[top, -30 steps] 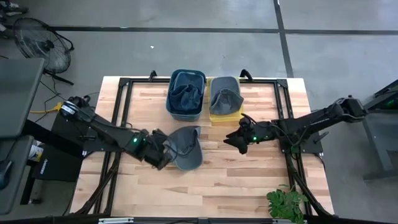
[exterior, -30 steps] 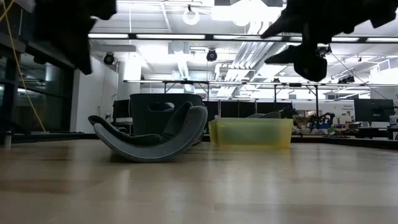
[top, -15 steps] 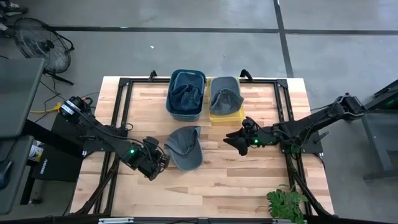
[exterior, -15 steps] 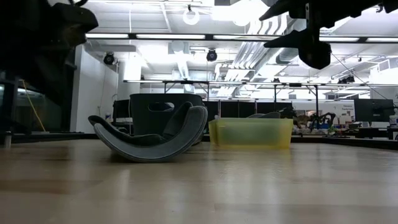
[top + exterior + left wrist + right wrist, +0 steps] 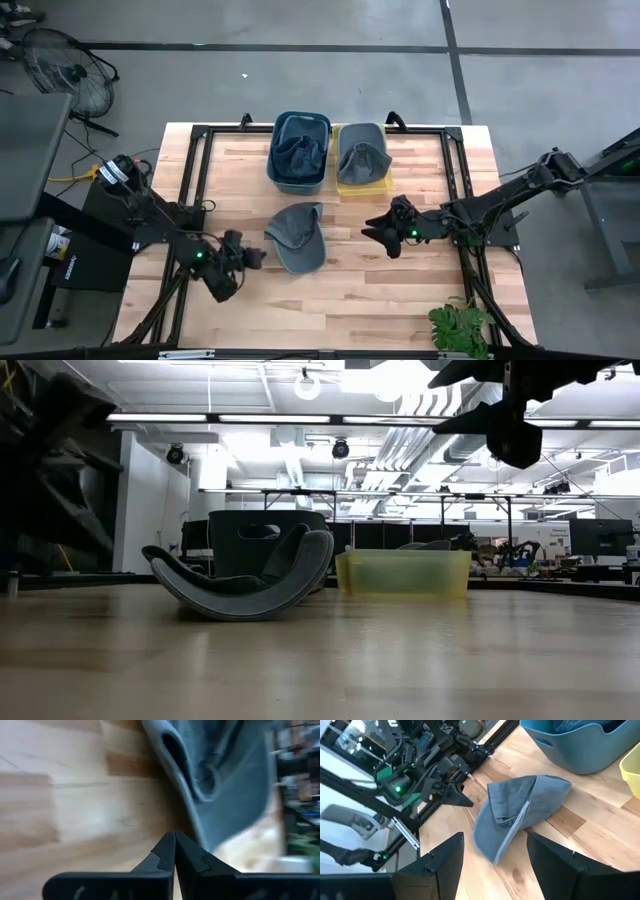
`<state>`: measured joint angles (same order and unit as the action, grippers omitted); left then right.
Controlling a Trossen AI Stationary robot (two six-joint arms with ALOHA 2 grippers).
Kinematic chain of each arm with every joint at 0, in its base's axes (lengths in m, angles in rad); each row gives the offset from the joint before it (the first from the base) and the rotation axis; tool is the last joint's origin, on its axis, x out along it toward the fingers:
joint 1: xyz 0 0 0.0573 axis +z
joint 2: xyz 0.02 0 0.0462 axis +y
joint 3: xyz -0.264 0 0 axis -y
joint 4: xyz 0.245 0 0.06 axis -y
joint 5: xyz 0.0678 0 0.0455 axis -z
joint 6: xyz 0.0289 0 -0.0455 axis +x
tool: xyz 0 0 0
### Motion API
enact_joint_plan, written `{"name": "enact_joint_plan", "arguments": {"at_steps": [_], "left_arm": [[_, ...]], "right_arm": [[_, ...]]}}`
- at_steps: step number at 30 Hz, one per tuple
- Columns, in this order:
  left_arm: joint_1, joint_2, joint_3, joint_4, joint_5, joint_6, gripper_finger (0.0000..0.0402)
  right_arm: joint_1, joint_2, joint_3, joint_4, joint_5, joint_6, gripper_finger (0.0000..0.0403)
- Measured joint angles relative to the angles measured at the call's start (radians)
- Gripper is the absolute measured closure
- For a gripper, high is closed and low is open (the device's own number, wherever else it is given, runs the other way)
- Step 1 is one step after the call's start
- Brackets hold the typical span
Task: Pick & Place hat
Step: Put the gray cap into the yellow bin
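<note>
A grey-blue hat (image 5: 297, 236) lies on the wooden table, resting on its curved top with the brim up (image 5: 245, 582). My left gripper (image 5: 256, 258) is shut, low over the table just left of the hat. In the left wrist view its tips (image 5: 174, 839) stand close beside the hat's edge (image 5: 200, 795), touching nothing that I can see. My right gripper (image 5: 374, 236) hangs open above the table to the hat's right, pointing at it. The hat (image 5: 520, 817) shows between its two fingers (image 5: 445, 862), well beyond them.
A blue bin (image 5: 299, 150) holding folded cloth and a yellow bin (image 5: 361, 178) with another hat stand side by side at the table's far edge. A green plant (image 5: 460, 328) sits at the near right corner. Bare wood lies around the hat.
My left gripper has drawn back from the hat's left edge toward the table's near left, sinking close to the board and rolling about its own axis, fingers staying shut. The hat has kept its place. My right gripper has shifted slightly.
</note>
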<state>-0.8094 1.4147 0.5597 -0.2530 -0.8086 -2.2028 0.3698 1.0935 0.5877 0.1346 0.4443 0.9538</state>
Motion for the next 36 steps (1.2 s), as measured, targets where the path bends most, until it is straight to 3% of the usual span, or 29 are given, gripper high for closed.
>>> {"name": "enact_joint_plan", "arguments": {"at_steps": [5,15,18,28,32,36], "left_arm": [[-0.023,0.0,-0.06,0.208,-0.107,0.001,0.0401],[0.039,0.005,-0.062,0.21,-0.053,0.026,0.0394],[0.06,0.005,-0.062,0.228,-0.005,0.055,0.0362],[0.17,0.008,-0.062,0.263,0.13,0.107,0.0183],[0.225,0.016,-0.062,0.298,0.147,0.149,0.0147],[0.279,0.016,-0.062,0.345,0.22,0.203,0.0143]], "right_arm": [[0.0,0.0,0.0,-0.009,-0.023,-0.036,0.0192],[-0.001,0.0,0.0,-0.026,-0.038,-0.103,0.0192],[-0.002,0.0,0.0,-0.027,-0.04,-0.109,0.0192],[-0.002,0.0,0.0,-0.035,-0.059,-0.102,0.0192],[-0.002,0.0,0.0,-0.037,-0.059,-0.1,0.0192],[-0.002,0.0,0.0,-0.037,-0.059,-0.099,0.0192]]}}
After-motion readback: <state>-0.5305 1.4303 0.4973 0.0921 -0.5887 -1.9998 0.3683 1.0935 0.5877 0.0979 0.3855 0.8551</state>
